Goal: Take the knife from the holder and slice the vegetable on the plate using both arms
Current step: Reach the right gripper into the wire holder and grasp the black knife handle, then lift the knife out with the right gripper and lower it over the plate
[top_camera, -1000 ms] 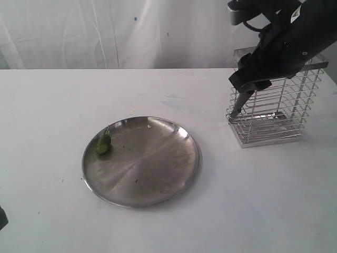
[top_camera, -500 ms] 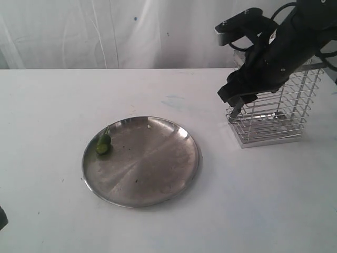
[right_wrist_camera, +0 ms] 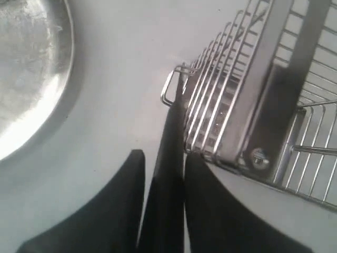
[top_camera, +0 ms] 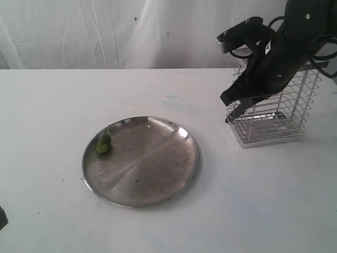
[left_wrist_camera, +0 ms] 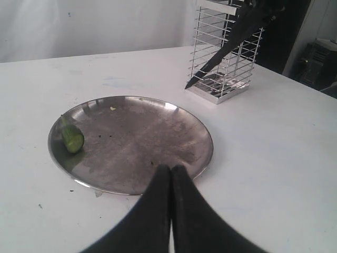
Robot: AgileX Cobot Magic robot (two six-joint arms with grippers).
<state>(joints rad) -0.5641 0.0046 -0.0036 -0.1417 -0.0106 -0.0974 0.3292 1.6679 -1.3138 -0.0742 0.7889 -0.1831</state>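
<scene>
One white table carries plate and holder, well apart.

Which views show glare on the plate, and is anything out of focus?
Exterior view: the plate shows soft streaky reflections and the vegetable is sharp. Left wrist view: bright glints on the plate rim; the left gripper is slightly soft. Right wrist view: strong glare on the plate, and the knife and holder look blurred.
</scene>
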